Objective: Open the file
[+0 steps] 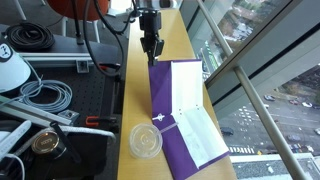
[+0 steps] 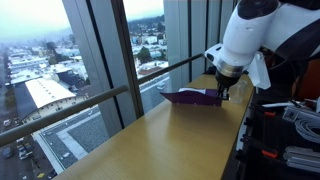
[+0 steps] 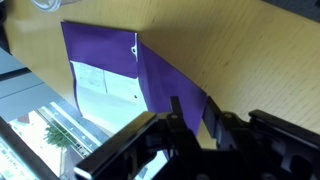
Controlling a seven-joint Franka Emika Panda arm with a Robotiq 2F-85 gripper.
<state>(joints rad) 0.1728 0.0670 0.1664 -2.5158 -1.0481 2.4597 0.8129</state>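
The purple file (image 1: 160, 112) lies on the wooden table (image 1: 180, 45) beside the window, with white sheets (image 1: 192, 125) showing inside. Its purple cover is lifted on one side and stands tilted up. My gripper (image 1: 152, 58) is at the far upper corner of that cover. In the wrist view the purple cover (image 3: 100, 45) runs between my two fingers (image 3: 192, 115), which are opening at its edge. In an exterior view the raised cover (image 2: 190, 96) shows just under the gripper (image 2: 222, 92). The string clasp shows as small dots (image 3: 135, 47).
A clear round cup stands on the table close to the near edge of the file. Cables and gear (image 1: 40, 95) cover the black bench beside the table. A window rail (image 1: 240, 70) runs along the table's other side.
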